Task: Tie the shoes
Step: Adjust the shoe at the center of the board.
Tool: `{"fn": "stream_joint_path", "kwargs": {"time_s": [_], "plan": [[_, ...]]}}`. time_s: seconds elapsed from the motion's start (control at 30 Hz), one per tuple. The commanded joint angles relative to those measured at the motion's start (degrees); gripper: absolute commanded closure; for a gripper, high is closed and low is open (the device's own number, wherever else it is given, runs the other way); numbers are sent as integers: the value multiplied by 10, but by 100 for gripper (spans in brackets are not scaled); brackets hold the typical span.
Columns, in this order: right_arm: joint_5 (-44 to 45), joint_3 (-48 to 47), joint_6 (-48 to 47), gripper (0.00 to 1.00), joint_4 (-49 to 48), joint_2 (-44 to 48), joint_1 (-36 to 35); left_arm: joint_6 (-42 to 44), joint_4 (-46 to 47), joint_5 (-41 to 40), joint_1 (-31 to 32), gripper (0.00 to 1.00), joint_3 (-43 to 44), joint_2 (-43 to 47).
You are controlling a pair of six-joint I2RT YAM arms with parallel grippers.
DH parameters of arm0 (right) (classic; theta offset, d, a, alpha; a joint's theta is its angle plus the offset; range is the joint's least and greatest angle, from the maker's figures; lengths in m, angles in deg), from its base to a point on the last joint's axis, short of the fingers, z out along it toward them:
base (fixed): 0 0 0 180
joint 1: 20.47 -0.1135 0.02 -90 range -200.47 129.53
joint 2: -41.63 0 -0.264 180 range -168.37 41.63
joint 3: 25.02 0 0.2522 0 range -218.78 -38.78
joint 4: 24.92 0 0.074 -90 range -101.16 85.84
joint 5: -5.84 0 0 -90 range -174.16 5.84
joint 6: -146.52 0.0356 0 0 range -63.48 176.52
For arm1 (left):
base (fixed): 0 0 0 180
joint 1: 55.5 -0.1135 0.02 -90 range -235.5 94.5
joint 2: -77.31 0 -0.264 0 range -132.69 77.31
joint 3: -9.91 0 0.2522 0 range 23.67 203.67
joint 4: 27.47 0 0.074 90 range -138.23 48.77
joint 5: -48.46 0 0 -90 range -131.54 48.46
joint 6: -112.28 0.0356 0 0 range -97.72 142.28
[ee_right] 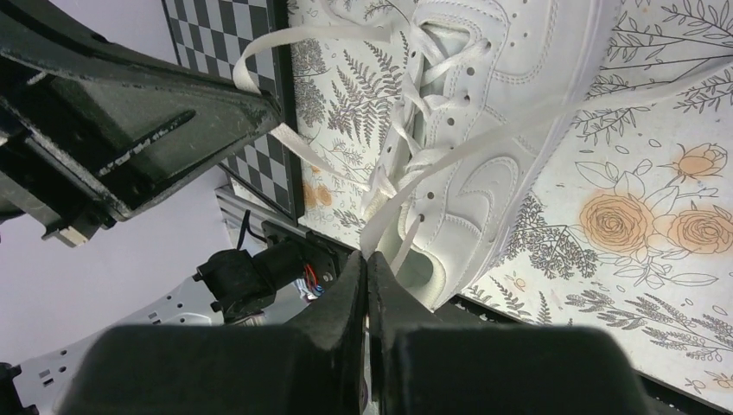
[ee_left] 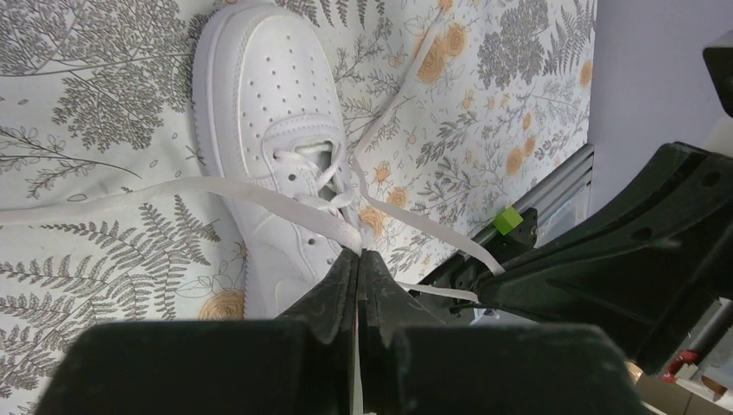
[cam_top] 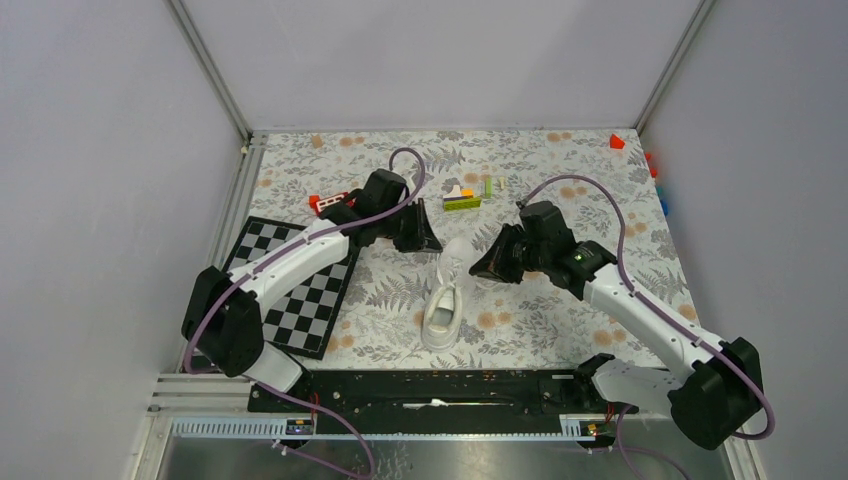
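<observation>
Floral tabletop [cam_top: 600, 320]: the sneaker [cam_top: 443, 305] laces [ee_left: 259, 201] are held out, one pinched in the left claw [ee_left: 359, 255], one in the right claw [ee_right: 366, 259]. Crossing them seems called for next.

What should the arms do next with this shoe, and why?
Probably carry the left tool across toward the right tool, crossing the laces above the shoe: each tool is shut on a lace, and no bow shows yet.

I can read no lettering or numbers anywhere, and the only mark is a stitched swoosh-shaped outline [ee_right: 484, 186] on the side of the all-white low-top sneaker [ee_right: 536, 86].
</observation>
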Motion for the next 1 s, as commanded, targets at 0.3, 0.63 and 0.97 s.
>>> {"fn": "stream_joint_path", "kwargs": {"time_s": [0.3,0.63,0.97], "plan": [[0,-55,-3,100,-74,-100,-5,-9,40,24,4,100,-67,51],[2,-162,-112,32,53,-141,-3,-11,46,29,5,100,-57,48],[66,-114,-130,14,110,-90,10,-8,45,35,4,100,-44,51]]}}
